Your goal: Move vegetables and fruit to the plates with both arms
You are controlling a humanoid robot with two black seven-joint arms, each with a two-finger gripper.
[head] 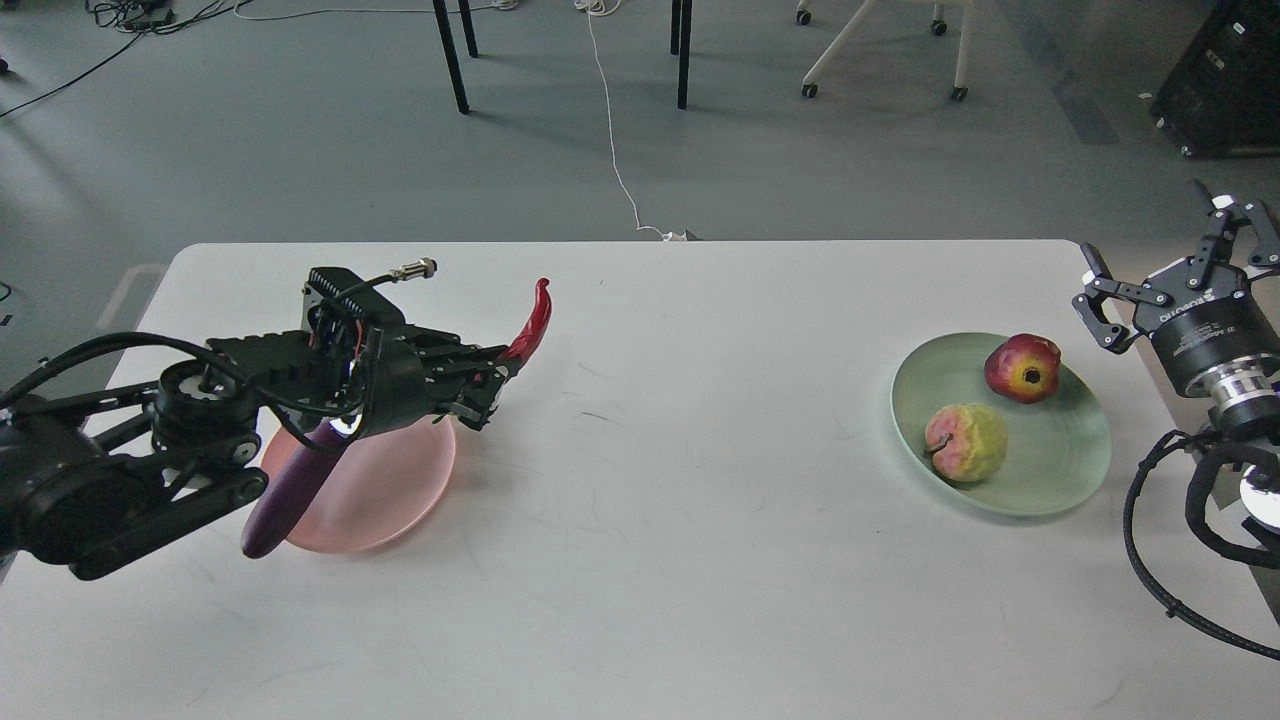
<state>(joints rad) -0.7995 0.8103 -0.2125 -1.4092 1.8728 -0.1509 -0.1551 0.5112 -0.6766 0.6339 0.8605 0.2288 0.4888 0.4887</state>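
With both fruits (1022, 368) lying on the green plate (1060, 470) and eggplant (290, 500) resting on the pink plate (400, 490), only chili (530, 325) left, pinched tight in left gripper (497, 378) above table (650, 500). Right gripper (1165, 265) wide apart, holding nothing.

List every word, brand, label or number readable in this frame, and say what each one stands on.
"ROBOTIQ": white letters on the black body of the right gripper, seen at a slant, so partly a guess.
Below it on the same body: a line of smaller white print, too small to read.
Left gripper, red chili pepper, pink plate, green plate, table: no text visible.
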